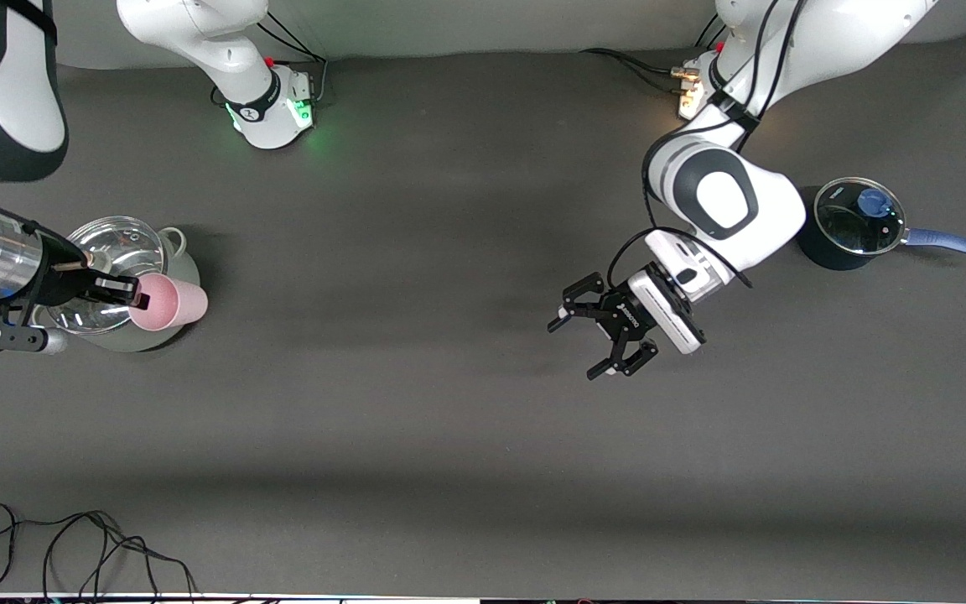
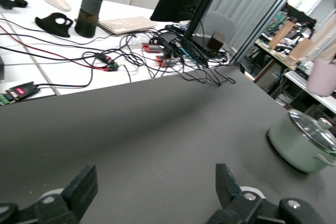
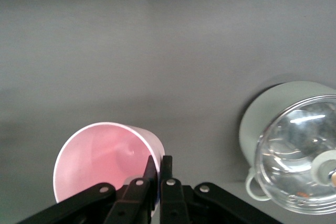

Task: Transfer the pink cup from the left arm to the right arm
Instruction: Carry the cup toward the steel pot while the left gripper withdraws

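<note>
The handover looks done: the right hand (image 1: 141, 296) pinches the cup (image 1: 171, 303) by its rim above the lidded pot (image 1: 166, 273), while the left hand (image 1: 596, 335) hangs empty, spread wide over mid-counter (image 1: 416, 436); next, a steady carry.

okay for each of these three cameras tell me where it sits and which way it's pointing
Front view: high across the table, facing both arms; right gripper holds the pink cup, left gripper hangs open.
Left wrist view: on the left wrist, over the table toward the pale green pot; its fingers show.
Right wrist view: on the right wrist, looking down on cup and pot.
All three share the pot.
</note>
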